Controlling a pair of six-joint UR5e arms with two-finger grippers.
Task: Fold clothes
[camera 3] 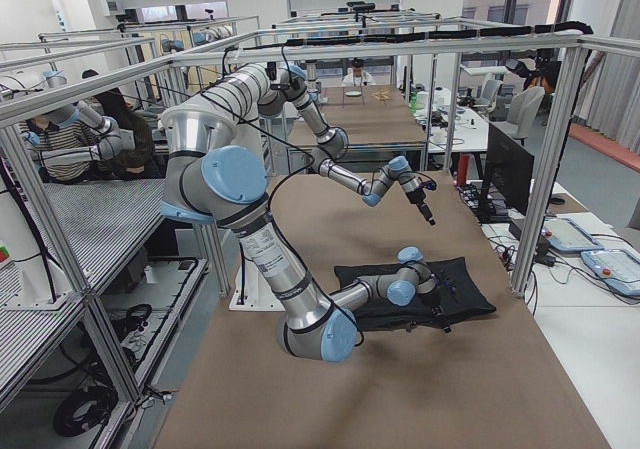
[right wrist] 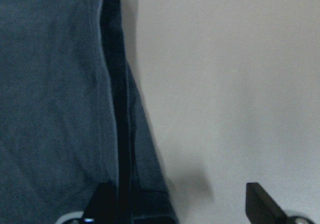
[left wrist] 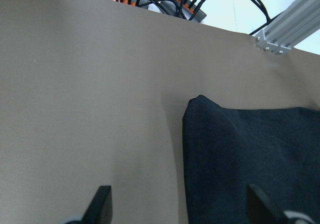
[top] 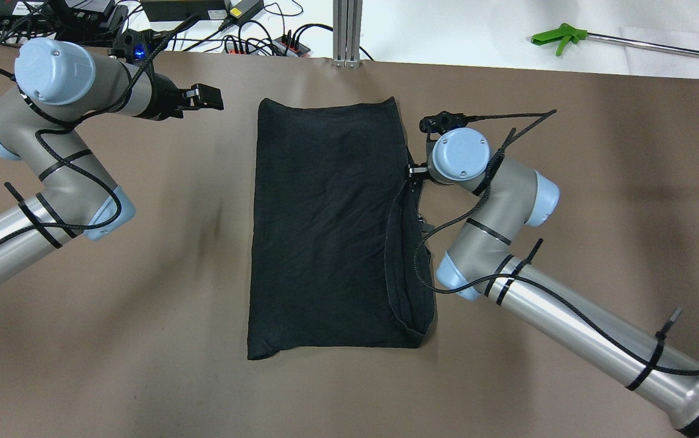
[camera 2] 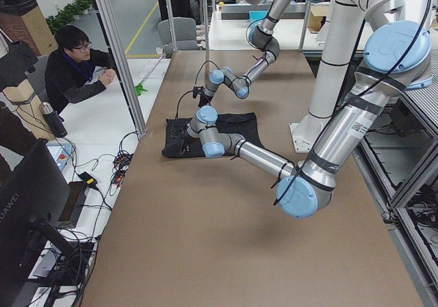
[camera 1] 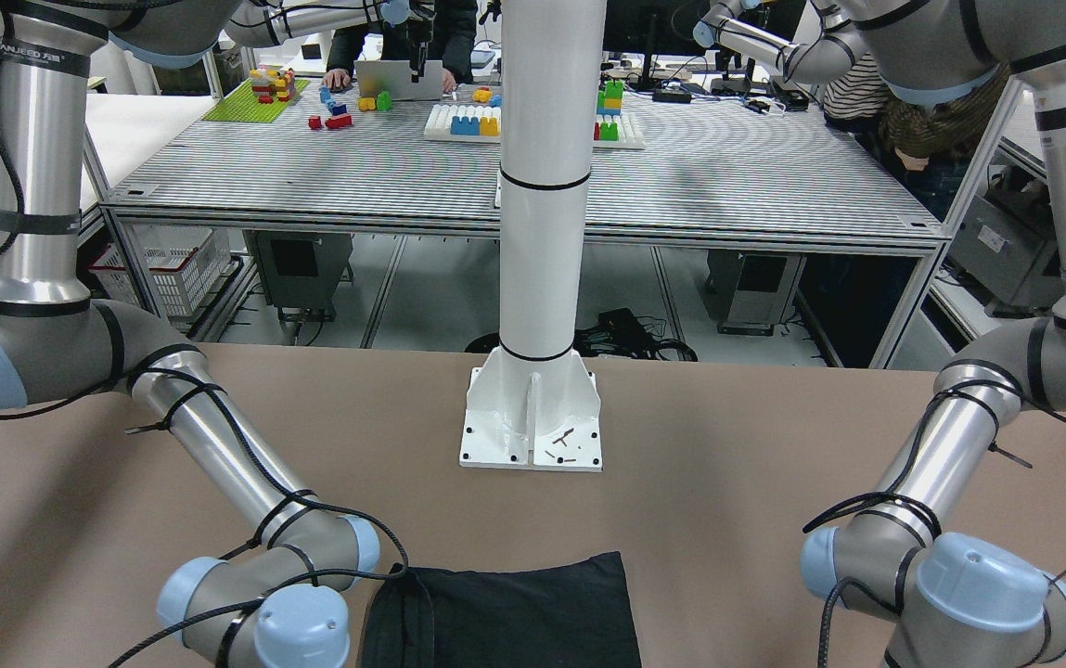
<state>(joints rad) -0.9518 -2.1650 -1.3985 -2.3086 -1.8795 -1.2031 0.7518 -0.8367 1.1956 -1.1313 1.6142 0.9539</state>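
Garment (top: 325, 231): black, flat on surface (top: 142, 304), nearer far edge.
Left pincer (left wrist: 179, 199): spread, empty, beside garment's far-left corner.
Right pincer (right wrist: 178, 194): spread, straddling right hem.
Risk: pinching one layer only could skew the fold.

A white post (camera 1: 546, 232) stands bolted on the brown table (camera 1: 727, 445), midway along one long edge. Past the table's opposite edge lie a green-handled tool (top: 559, 38) and power strips (top: 291, 48), and a man in glasses (camera 2: 75, 71) sits there. Behind the table on the post's side, a striped bench (camera 1: 727, 176) holds toy blocks (camera 1: 468, 121) and a laptop (camera 1: 398, 82).
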